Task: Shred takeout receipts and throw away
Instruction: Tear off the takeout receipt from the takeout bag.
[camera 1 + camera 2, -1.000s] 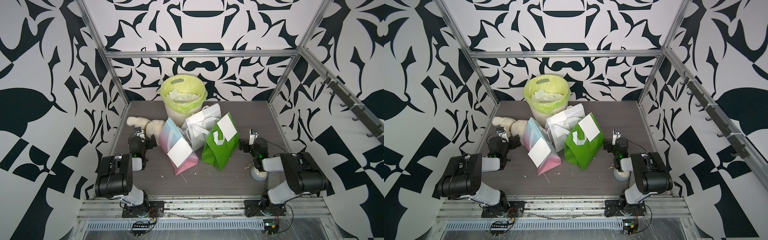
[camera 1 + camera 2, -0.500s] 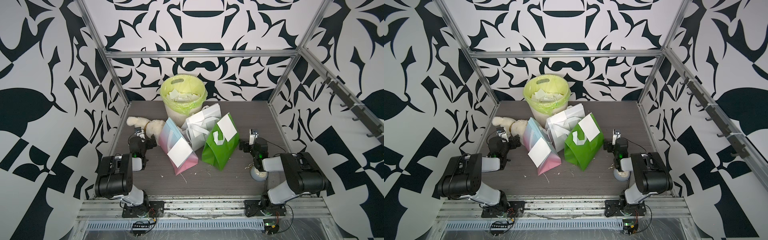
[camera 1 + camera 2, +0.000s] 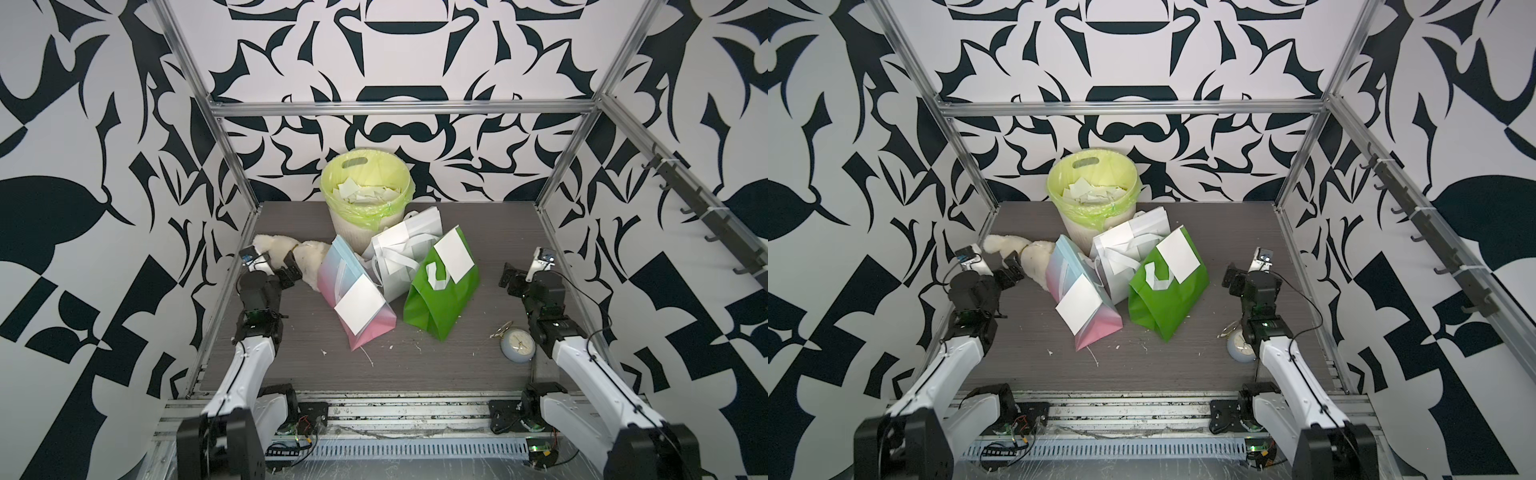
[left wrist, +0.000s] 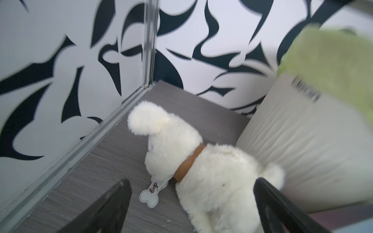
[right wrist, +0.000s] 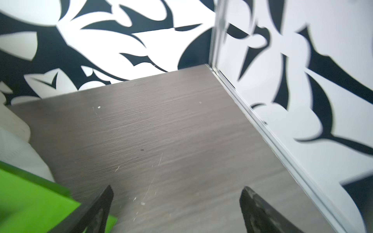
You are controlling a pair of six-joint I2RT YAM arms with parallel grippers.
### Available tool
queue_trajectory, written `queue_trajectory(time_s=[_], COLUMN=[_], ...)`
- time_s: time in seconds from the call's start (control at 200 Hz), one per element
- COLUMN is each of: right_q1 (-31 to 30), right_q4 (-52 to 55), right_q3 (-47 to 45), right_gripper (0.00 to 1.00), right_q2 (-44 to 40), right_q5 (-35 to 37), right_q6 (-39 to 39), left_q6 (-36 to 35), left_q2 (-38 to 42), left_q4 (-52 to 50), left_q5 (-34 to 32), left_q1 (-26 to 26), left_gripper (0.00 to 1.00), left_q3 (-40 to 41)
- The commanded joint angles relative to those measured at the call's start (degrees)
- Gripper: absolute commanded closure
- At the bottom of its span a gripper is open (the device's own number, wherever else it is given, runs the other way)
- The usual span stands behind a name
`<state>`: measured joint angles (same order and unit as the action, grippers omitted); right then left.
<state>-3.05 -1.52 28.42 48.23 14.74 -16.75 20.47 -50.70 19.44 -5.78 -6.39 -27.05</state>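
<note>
In both top views the grey worktop [image 3: 415,374] carries a white receipt [image 3: 359,304] on the pink bag [image 3: 374,328], a second receipt [image 3: 454,257] on the green bag [image 3: 436,303] and torn scraps [image 3: 365,194] in the bin [image 3: 353,232], all unmoved. The left wrist view shows the left jaws wide apart and empty over a plush dog [image 4: 212,181]. The right wrist view shows the right jaws likewise wide and empty above the worktop.

Both top views look down steeply from high above the near edge of the counter [image 3: 457,374] toward the back wall. They share almost the whole scene, with the bin [image 3: 365,187] at upper centre of the frame. The left wrist camera rides close behind the left end effector [image 4: 192,181], facing the plush dog [image 4: 212,181] and the bin's side near a far corner. The right wrist camera looks past the right end effector [image 5: 177,188] across bare counter to the opposite far corner, the green bag [image 5: 30,201] just in view.
</note>
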Motion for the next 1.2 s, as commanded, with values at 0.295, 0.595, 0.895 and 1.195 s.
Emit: queue_trajectory(time_s=[0.295, 0.595, 0.895, 1.195], right_q1=[0.33, 0.49, 0.34, 0.17], right_q4=[28.94, 7.53, -1.28, -12.86], right_q3=[12.20, 0.58, -0.70, -4.08], right_gripper=[0.00, 0.00, 0.16, 0.33], right_q2=[-8.49, -11.56, -5.19, 0.28], right_q5=[-34.06, -43.48, -48.66, -48.58], right_q6=[-27.34, -48.74, -52.16, -56.99], left_q6=[23.80, 17.37, 11.06, 8.79], left_q2=[18.40, -5.11, -29.53, -42.94], left_q4=[-36.25, -47.39, -56.70, -65.06], left_q5=[11.20, 16.09, 9.16, 6.54], left_q1=[-0.22, 25.58, 51.87, 54.56], left_gripper=[0.06, 0.14, 0.24, 0.31], left_q3=[-16.32, -40.44, -61.18, -74.53])
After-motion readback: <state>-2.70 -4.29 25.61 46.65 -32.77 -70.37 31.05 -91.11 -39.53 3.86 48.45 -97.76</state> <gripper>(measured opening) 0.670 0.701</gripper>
